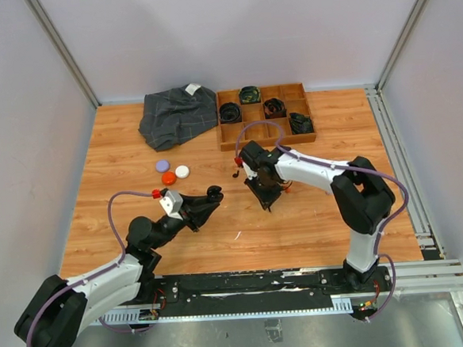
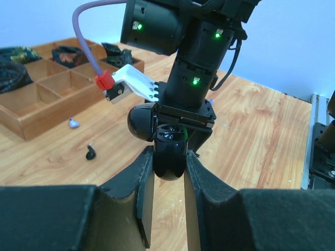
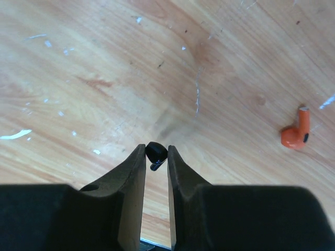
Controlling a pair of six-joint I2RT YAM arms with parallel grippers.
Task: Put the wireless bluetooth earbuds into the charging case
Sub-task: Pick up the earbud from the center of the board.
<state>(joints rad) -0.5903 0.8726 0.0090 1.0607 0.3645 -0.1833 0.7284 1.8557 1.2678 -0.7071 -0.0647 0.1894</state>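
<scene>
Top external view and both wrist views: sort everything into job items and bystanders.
Job: gripped black charging case; gripped black earbud; orange earbud; loose black earbud; three coloured pucks, probably more cases.
Lying about: grey cloth; wooden tray; coiled black belts.

Arms [image 1: 314, 168] white-black; lilac cables [image 2: 77, 29]; red plugs [image 2: 103, 80]; green LEDs [image 2: 194, 81]; black claw fingers [image 3: 131, 193]
</scene>
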